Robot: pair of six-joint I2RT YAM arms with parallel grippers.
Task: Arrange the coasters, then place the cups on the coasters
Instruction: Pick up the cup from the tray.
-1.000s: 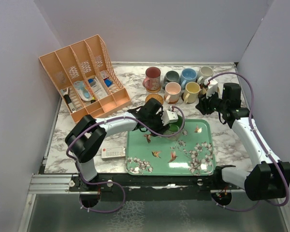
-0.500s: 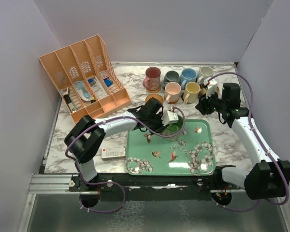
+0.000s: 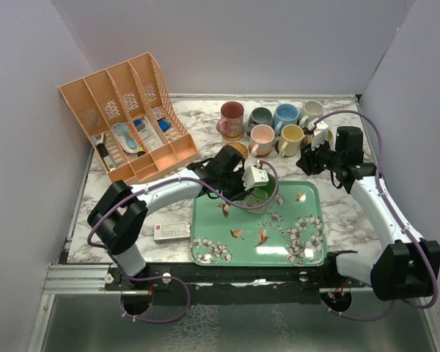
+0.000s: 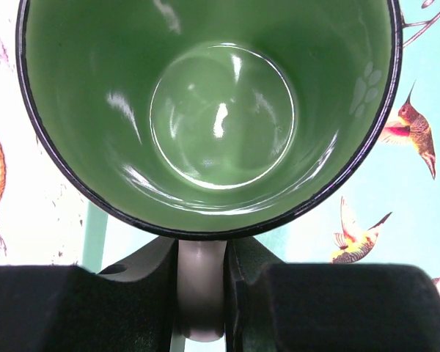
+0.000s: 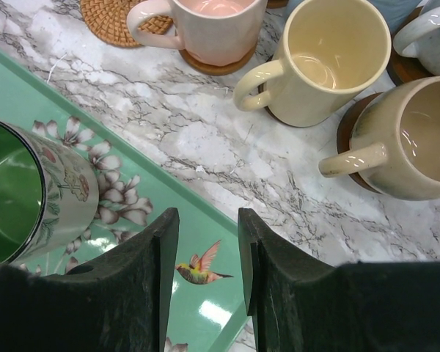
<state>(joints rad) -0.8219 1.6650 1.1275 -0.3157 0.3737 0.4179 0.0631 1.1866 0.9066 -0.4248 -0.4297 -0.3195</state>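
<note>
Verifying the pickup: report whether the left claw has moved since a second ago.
Yes, slightly: the left claw crept upward above the tray's far edge.

White marble-patterned table top (image 3: pixel 198 110), walled on three sides. Directly on it:

- Far left: an orange plastic slotted desk organizer (image 3: pixel 128 117), lying on its back, set at an angle.
- Near centre: a green rectangular tray printed with flowers and birds (image 3: pixel 279 246).
- Just left of the tray: a small flat white box with a red label (image 3: pixel 171 232).
- Just beyond the tray's far left corner: a round woven tan coaster (image 5: pixel 114 18).
- Far right: smooth brown round coasters (image 5: pixel 345 139), grouped together with only their edges showing.
</note>
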